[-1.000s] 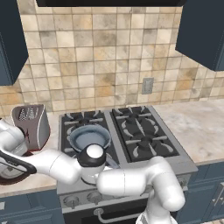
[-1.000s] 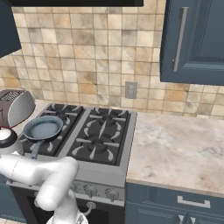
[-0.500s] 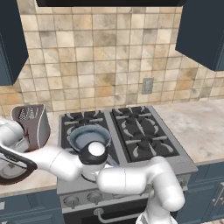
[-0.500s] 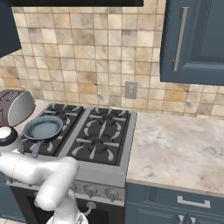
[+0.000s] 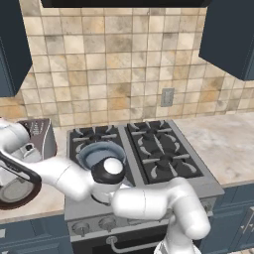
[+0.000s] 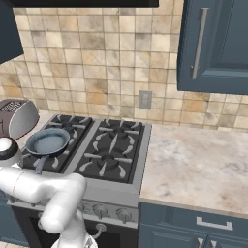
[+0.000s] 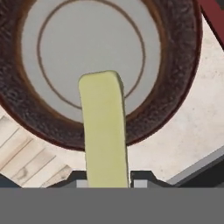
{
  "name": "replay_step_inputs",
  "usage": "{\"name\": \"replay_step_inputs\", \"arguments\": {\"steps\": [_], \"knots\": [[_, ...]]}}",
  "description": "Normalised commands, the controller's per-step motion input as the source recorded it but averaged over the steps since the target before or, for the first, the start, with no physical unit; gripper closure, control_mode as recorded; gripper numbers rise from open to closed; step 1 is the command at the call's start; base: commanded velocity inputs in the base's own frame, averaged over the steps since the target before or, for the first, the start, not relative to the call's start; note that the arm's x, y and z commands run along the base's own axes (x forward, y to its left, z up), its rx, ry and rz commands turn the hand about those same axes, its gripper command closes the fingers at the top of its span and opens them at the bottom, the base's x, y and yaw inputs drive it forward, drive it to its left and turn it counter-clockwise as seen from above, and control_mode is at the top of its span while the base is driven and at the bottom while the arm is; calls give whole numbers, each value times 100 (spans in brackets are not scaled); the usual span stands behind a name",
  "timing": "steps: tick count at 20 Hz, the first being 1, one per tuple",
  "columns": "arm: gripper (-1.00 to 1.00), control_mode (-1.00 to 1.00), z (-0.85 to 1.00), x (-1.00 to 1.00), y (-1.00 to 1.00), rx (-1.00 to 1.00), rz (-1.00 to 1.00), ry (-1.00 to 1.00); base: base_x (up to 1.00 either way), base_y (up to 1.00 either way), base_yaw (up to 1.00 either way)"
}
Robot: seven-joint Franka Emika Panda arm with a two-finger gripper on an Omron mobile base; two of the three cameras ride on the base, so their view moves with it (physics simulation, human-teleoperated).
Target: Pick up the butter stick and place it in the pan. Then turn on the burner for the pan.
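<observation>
At the far left of the table, over the dark-brown plate [image 7: 109, 70], the gripper [image 7: 108, 179] is seen closed on the butter stick [image 7: 104, 131], whose pale-yellow bar runs up between the two finger tips and out over the plate's grey centre. The jaws have narrowed over the last second and now stand apart by the width of the stick, so the grasp is judged to be complete. In the left base view the arm has been swung slightly compared with a second ago, its dark elbow joint now lying in front of the pan [image 5: 101, 155]; the plate's rim [image 5: 17, 198] is seen at the left edge beside the toaster [image 5: 39, 139].

The pan [image 6: 47, 141] rests on the front-left burner [image 6: 36, 162] of the stove [image 6: 114, 155], its grey-blue inside bare, well apart from the butter stick. Whether the stick has been lifted clear of the plate cannot be told.

With the pick judged secured, the rest of the lift and the carry rightward to the pan remain, then the release and the burner's knob [image 6: 99, 209] on the stove front.
</observation>
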Motion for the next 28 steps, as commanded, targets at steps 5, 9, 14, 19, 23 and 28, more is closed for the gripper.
{"name": "replay_step_inputs", "arguments": {"steps": [5, 9, 14, 19, 23, 28], "knots": [[100, -100, 14, -30, -83, 13, -8, 0, 0, 0, 0], [100, -100, 12, -33, -77, 15, -7, -1, 0, 0, 0], [100, -100, 15, -60, -78, 16, -7, -5, 0, 0, 0], [100, -100, 23, -57, -78, 16, -9, -3, 0, 0, 0], [100, -100, 19, -23, -80, 15, -10, 0, 0, 0, 0], [100, -100, 18, -1, -82, 12, -10, 0, 0, 0, 0]]}}
